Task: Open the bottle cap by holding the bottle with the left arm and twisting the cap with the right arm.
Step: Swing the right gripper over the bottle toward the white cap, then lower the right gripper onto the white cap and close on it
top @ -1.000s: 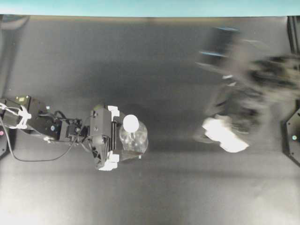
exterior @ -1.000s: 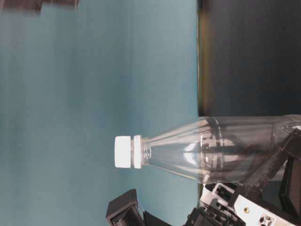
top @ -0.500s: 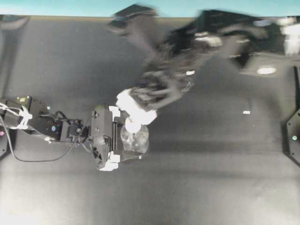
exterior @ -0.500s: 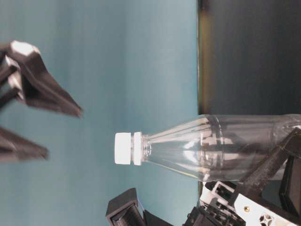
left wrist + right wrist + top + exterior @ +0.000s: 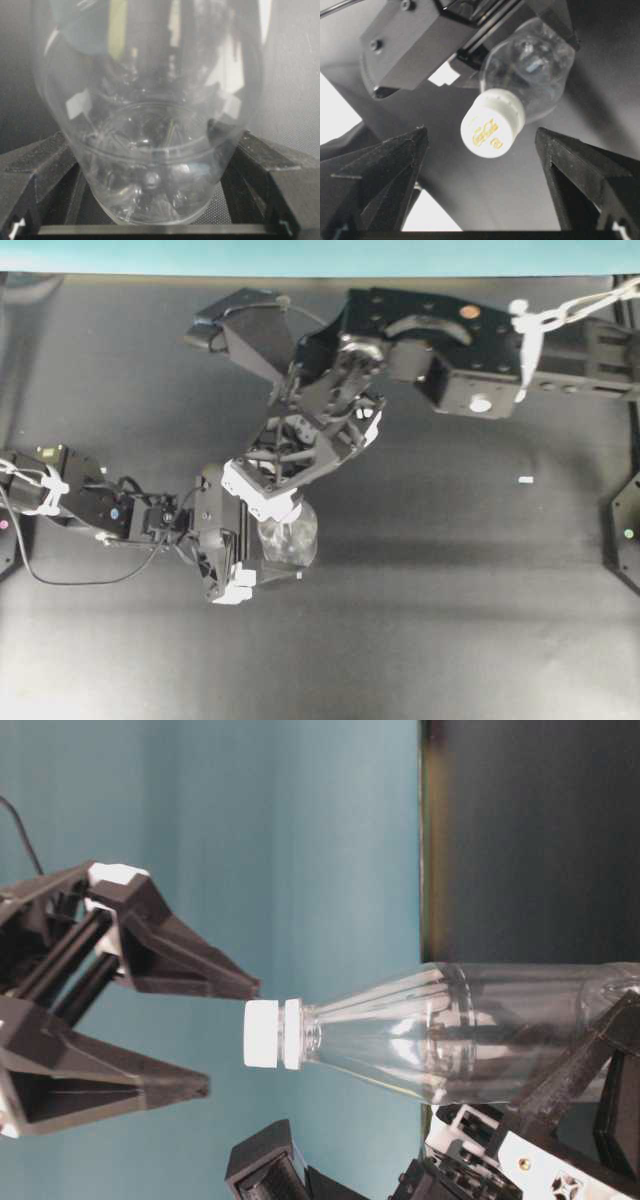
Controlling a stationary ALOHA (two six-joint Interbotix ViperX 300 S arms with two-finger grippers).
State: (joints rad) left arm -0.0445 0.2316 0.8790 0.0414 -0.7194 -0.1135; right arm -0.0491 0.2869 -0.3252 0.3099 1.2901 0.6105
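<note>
From overhead, the right gripper [image 5: 268, 490], spread wide, hides the bottle cap [image 5: 492, 124]; the left gripper [image 5: 236, 537] clamps the bottle [image 5: 290, 540].

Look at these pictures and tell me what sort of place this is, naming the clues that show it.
Probably a robotics lab test bench. A bare matte black tabletop sits against a plain teal backdrop, and two black jointed robot arms with cable ties work over one small clear plastic bottle; nothing homelike or shop-like is in view.

Gold script resembling a Coca-Cola logo is printed on top of the bottle cap [image 5: 493, 130], between the right gripper's [image 5: 482, 187] spread fingers, not clearly legible.
</note>
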